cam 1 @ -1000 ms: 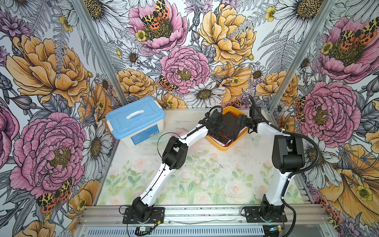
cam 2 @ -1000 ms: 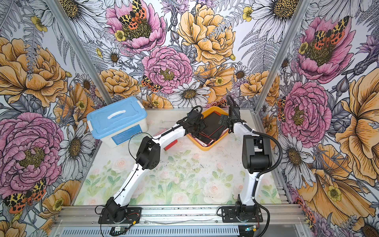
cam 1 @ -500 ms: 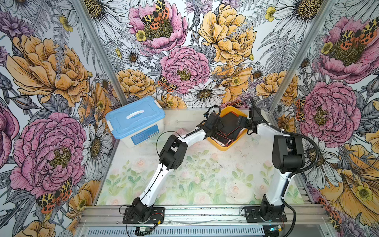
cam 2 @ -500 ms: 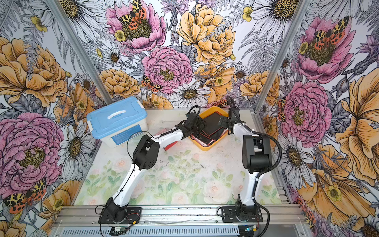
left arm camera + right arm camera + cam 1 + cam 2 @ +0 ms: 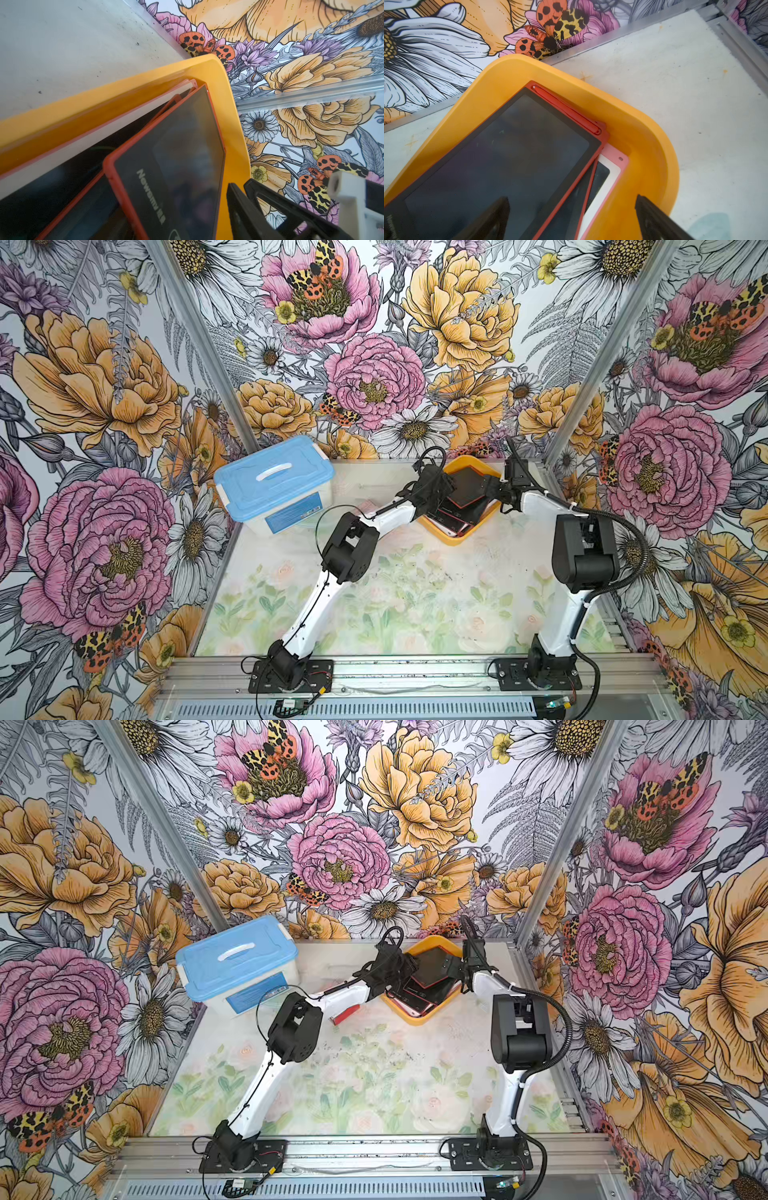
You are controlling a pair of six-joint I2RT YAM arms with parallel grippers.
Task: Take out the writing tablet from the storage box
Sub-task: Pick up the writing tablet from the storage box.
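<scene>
The storage box (image 5: 451,537) (image 5: 415,1018) is a shallow yellow-orange bin at the back right of the table. It holds several stacked tablets. The top writing tablet (image 5: 467,485) (image 5: 176,155) (image 5: 498,155) has a dark screen and a red frame, and lies askew. My left gripper (image 5: 438,489) reaches in over the box's left side. It is open; one finger (image 5: 239,207) shows beside the tablet's edge, and the tablet hides the other. My right gripper (image 5: 571,207) stands wide open over the right side, one finger above the top tablet, one above the box wall.
A pink-and-white tablet (image 5: 612,172) lies lowest in the stack. A translucent box with a blue lid (image 5: 274,485) stands at the back left. A small red-and-white carton (image 5: 345,1013) lies under my left forearm. The back wall runs close behind the bin (image 5: 643,135).
My left gripper has risen a little and its jaws have narrowed. The left elbow has swung left. The right arm has not moved.
</scene>
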